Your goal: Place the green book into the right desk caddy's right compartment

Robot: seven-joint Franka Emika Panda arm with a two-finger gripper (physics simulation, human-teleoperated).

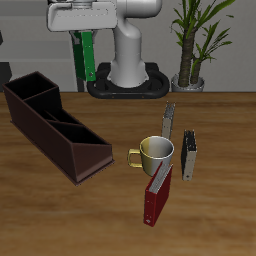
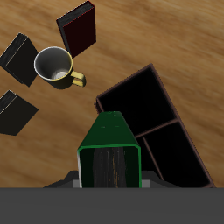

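A robot arm holds the green book (image 1: 88, 55) in the air, well above the wooden table (image 1: 220, 140). In the exterior view the book hangs straight down from the gripper (image 1: 84, 36), its upper end pinched between the fingers, near the back of the table just in front of the robot's base (image 1: 128, 75). The right desk caddy (image 1: 55, 128), a long dark brown open box with inner dividers, sits on the table below and toward the front from the book, not touching it.

The wrist view looks down along the green book (image 2: 109, 149), showing its green cover and dark page edge close up. Past the book's lower end lie the right desk caddy's (image 2: 150, 118) open, dark compartments. The gripper itself is partly visible here at the book's near end.

The exterior view alone shows the book's height over the table. Both views show the other things grouped away from the caddy: a yellow-handled mug (image 1: 154, 153) (image 2: 55, 66), a dark red book (image 1: 157, 194) (image 2: 78, 28) leaning beside it, and two slim grey-black books (image 1: 169, 121) (image 2: 19, 57) beyond the mug.
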